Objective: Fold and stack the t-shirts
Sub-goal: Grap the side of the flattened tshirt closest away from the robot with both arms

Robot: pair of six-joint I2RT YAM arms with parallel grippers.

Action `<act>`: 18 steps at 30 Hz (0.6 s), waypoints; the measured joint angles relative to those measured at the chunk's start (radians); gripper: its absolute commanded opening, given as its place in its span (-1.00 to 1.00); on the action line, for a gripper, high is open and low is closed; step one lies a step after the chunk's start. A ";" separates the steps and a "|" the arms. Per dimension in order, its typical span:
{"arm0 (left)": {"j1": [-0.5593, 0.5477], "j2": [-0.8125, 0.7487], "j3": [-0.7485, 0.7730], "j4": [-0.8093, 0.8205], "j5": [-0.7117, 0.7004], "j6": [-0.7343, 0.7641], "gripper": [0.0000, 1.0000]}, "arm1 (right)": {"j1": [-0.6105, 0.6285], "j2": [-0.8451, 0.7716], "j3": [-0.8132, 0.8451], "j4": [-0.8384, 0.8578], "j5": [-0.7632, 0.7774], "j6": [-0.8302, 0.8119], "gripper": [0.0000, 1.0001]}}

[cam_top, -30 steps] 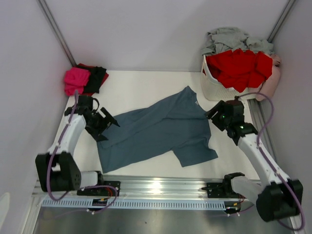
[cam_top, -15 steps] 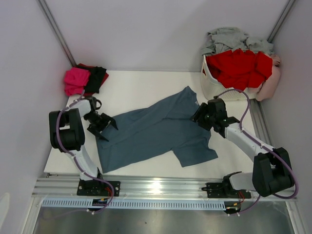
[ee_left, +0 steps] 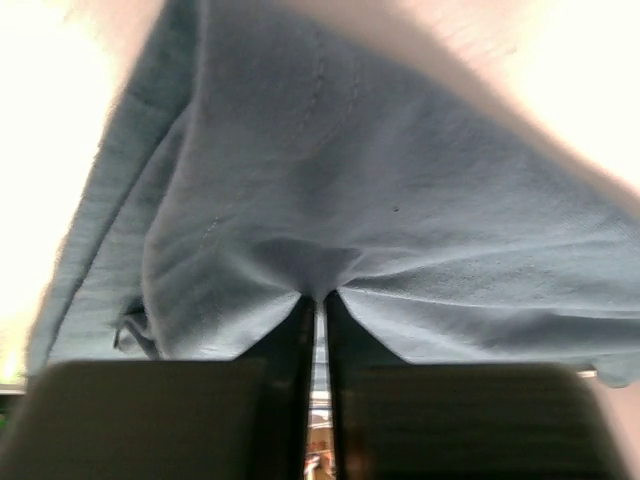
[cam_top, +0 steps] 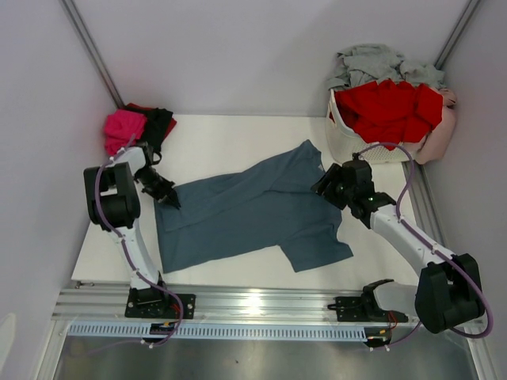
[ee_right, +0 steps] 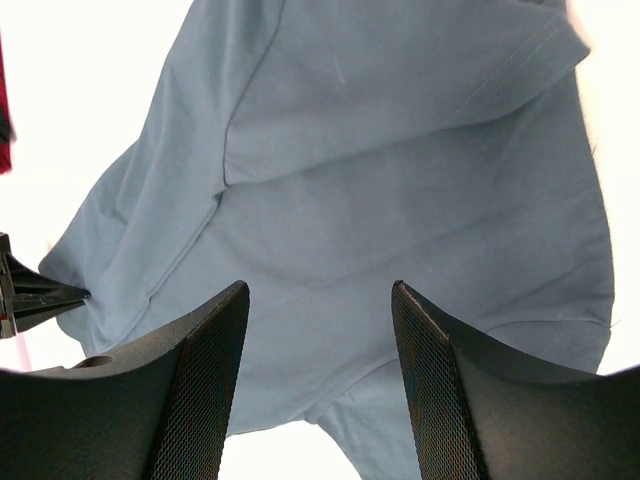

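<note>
The left pincer [ee_left: 320, 296] is pinching the far-left corner of the slate blue-grey t-shirt [cam_top: 253, 210], jaws pressed together on a gather of cloth. The right pincer [ee_right: 318, 290] is hovering spread above the shirt's right side, gripping nothing. The shirt is lying rumpled and askew in the middle of the counter [cam_top: 230, 142], so the flattening step seems to be in hand. Next, the right pincer probably needs to be taking the opposite edge so that both can be drawing the cloth flat.

basket [cam_top: 346, 145] blocks far right, pile [cam_top: 127, 128] far left
</note>
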 measured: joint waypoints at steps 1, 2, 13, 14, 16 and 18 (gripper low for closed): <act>0.000 0.008 0.013 -0.008 0.002 0.002 -0.99 | 0.000 -0.005 0.000 0.000 0.004 0.000 0.26; 0.000 0.015 0.024 -0.014 0.001 0.008 -0.98 | 0.000 -0.010 0.000 0.000 0.007 0.000 0.26; 0.002 0.168 0.335 -0.156 -0.094 0.031 -0.99 | 0.000 -0.050 0.000 0.000 0.030 0.001 0.25; 0.002 0.197 0.401 -0.184 -0.103 0.033 -0.99 | 0.000 -0.051 0.000 -0.001 0.031 0.001 0.25; 0.004 0.259 0.536 -0.222 -0.116 0.036 -0.99 | 0.002 -0.055 0.000 -0.002 0.035 0.001 0.25; 0.008 0.336 0.707 -0.263 -0.120 0.036 -0.99 | 0.004 -0.064 0.000 -0.007 0.042 0.001 0.25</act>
